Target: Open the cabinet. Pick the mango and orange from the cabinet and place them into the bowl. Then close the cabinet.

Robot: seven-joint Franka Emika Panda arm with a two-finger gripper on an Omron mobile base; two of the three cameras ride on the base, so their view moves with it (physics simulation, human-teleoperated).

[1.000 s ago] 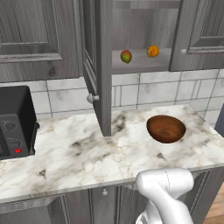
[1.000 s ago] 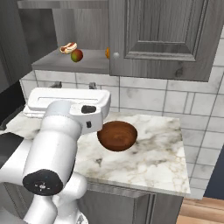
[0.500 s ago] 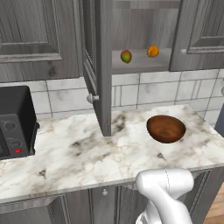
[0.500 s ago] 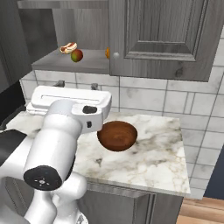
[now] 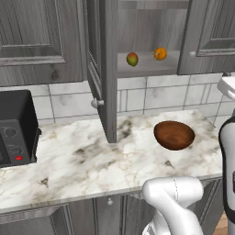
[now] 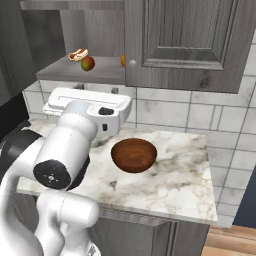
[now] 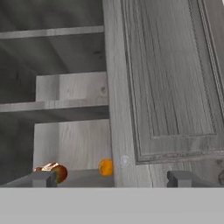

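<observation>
Landmark: the bowl (image 5: 174, 135), glossy brown, empty, on the marble desk (image 5: 82, 160) right of centre.
Pincer: the pincer (image 7: 111, 178) spread fully wide, holding nothing; it faces the cabinet from well short of the bowl.
Cabinet: the cabinet (image 5: 151, 32) hangs above and behind the bowl; left door (image 5: 104, 69) swung out edge-on, right door (image 6: 185, 42) shut with its knob (image 6: 132, 63) at the inner edge.
Mango: the mango (image 5: 132, 59) on the lower shelf, up and left of the bowl.
Orange: the orange (image 5: 160, 53) up behind the bowl, half hidden by the right door's edge from the right base view.
Extra: a pale reddish item (image 6: 78, 54) lies behind the mango.
Step, judged: reach in for fruit.
Advice: enter through the open left half, clear the right door's edge, straddle the mango squarely, avoid its neighbour.
</observation>
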